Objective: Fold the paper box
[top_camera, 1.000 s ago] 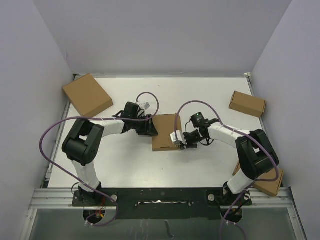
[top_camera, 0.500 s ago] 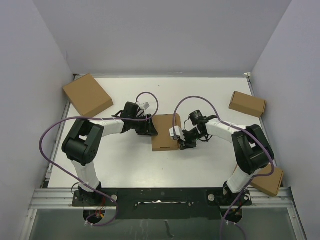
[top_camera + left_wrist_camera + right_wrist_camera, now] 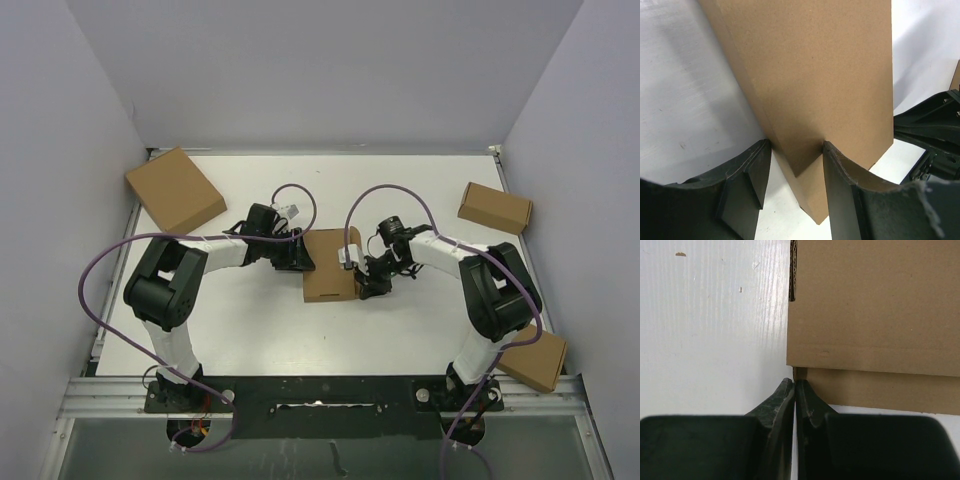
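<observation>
We see the paper box (image 3: 815,75) in matt brown cardboard, finely grained, corrugated at a cut edge. The white table (image 3: 715,330) looks faintly ribbed with a soft sheen; the left gripper (image 3: 796,147) is dull black plastic, rough-rimmed.

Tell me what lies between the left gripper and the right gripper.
Only the paper box, seen in the top view. The left gripper clasps one edge; the right gripper, shut, meets the opposite edge.
</observation>
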### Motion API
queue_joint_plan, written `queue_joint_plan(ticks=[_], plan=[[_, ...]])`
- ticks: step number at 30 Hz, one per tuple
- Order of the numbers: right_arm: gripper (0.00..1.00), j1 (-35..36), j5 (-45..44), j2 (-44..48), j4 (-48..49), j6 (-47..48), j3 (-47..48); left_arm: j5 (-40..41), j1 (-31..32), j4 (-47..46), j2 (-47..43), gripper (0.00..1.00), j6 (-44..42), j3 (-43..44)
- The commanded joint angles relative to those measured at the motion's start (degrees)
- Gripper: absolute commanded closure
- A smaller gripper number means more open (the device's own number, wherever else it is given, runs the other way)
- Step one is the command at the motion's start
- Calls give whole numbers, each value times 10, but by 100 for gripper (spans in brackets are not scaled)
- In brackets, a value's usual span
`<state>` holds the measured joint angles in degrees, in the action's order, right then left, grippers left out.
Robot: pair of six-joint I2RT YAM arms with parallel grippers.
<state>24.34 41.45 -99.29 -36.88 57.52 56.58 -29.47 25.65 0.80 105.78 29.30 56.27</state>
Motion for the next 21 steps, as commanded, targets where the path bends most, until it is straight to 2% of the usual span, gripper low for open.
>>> queue_joint_plan(ticks=[1,9,21], plan=[[100,-1,21,-2,1,-25,23,-2,-5,3,20,58,-15,11],[100,13,32,9,4,-37,27,5,-1,9,20,58,-12,15],[100,41,17,2,3,-103,64,15,11,16,22,58,-9,21]])
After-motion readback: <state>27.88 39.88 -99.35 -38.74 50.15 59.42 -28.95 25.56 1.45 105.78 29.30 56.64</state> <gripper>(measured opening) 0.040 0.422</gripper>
